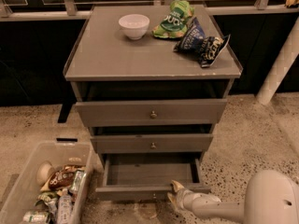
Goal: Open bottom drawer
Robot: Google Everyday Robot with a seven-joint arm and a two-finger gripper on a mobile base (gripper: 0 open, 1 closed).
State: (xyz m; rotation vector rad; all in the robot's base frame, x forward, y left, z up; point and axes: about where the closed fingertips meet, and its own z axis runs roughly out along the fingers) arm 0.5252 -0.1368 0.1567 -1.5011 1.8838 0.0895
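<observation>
Gripper: the gripper [174, 193] is seen low at the front right of the cabinet, just beside the right part of the bottom drawer's front panel and close to the floor; its two fingers are closed.
Arm: a pale forearm [210, 206] is stretched leftwards from a rounded white body [273, 199] at the lower right corner.
Bottom drawer: the bottom drawer [131, 191] is found pulled out from the cabinet, so that its plain grey interior is exposed from above; its slim front panel stands forward of the two fronts above it.
Middle drawer: the middle drawer [121, 143] is seen above it, with a small round knob at centre.
Top drawer: the top drawer [117, 113], the widest front, is placed under the counter.
Counter: on the grey counter [107, 55] a white bowl [134, 25], a green snack bag [174, 20] and a dark blue snack bag [202, 42] are laid towards the back right.
Bin: a clear plastic bin [18, 185] filled with packets and cans is set on the speckled floor [247, 139], to the left of the cabinet.
</observation>
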